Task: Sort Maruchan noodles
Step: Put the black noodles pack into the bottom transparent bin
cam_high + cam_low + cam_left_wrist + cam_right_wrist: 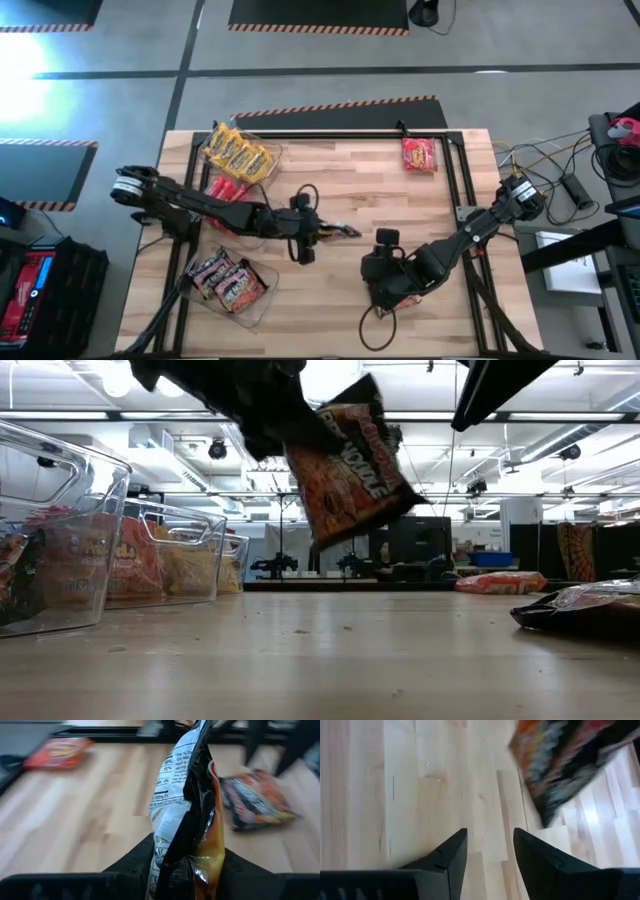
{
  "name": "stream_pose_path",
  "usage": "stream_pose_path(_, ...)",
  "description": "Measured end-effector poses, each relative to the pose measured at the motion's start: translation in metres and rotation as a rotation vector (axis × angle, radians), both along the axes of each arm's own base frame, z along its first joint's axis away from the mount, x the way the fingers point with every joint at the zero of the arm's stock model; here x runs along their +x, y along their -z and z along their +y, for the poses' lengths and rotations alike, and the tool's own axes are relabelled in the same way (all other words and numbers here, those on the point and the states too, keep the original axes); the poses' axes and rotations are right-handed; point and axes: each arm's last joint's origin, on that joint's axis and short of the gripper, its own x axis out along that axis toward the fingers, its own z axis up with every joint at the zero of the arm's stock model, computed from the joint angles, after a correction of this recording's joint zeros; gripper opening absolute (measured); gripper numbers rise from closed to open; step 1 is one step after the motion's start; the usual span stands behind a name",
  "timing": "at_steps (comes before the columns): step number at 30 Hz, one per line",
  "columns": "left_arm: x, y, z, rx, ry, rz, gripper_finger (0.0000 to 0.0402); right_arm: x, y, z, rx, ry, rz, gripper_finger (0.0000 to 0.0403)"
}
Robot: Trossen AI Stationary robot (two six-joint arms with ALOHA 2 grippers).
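Your left gripper (318,232) had its jaws clamped on a dark noodle packet (192,820), lifted clear of the worktop (400,200) near its middle; in the low view the packet hung tilted in the air. Your right gripper (490,850) sat toward the worktop's near right part, jaws parted a little and holding nothing, with bare wood between them. A second dark packet (255,800) lay on the worktop close to it. A red packet (420,155) lay by the far right corner.

Along the left edge stood three clear bins: yellow packets in the far bin (238,152), red in the middle bin (226,190), dark in the near bin (230,280).

You were in the carrying step, I judged. The next move called for swinging the held packet over the near bin and releasing it there.
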Motion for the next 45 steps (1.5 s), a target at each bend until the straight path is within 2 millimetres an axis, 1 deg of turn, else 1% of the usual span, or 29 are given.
stream_pose_path(4,-0.012,-0.012,0.005,-0.018,-0.147,0.001,0.01,0.0,0.0,0.0,-0.035,-0.057,0.015,0.0144)
stream_pose_path(9,-0.03,-0.023,-0.003,-0.096,-0.238,0.014,0.0099,0.0,0.0,0.0,-0.042,-0.072,0.016,0.0137)
stream_pose_path(13,-0.048,-0.036,-0.016,-0.114,-0.284,-0.007,0.01,0.001,0.0,0.0,-0.04,-0.072,0.012,0.0134)
stream_pose_path(19,-0.082,-0.053,-0.046,-0.111,-0.33,-0.055,0.01,0.001,0.0,0.001,-0.03,-0.06,0.004,0.0138)
stream_pose_path(24,-0.101,-0.053,-0.066,-0.118,-0.361,-0.072,0.01,0.003,-0.001,0.002,-0.016,-0.059,-0.019,0.0138)
stream_pose_path(30,-0.114,-0.051,-0.081,-0.143,-0.376,-0.09,0.01,0.004,-0.002,0.003,-0.006,-0.059,-0.036,0.0132)
stream_pose_path(33,-0.123,-0.056,-0.09,-0.11,-0.378,-0.125,0.01,0.005,-0.002,0.003,-0.005,-0.059,-0.036,0.0135)
stream_pose_path(37,-0.141,-0.066,-0.099,-0.104,-0.4,-0.151,0.01,0.005,-0.002,0.003,-0.005,-0.059,-0.037,0.0139)
stream_pose_path(42,-0.163,-0.06,-0.105,-0.174,-0.436,-0.113,0.01,0.005,-0.002,0.003,-0.002,-0.059,-0.042,0.0137)
stream_pose_path(45,-0.173,-0.058,-0.111,-0.211,-0.429,-0.107,0.01,0.006,-0.003,0.004,0.008,-0.059,-0.058,0.0132)
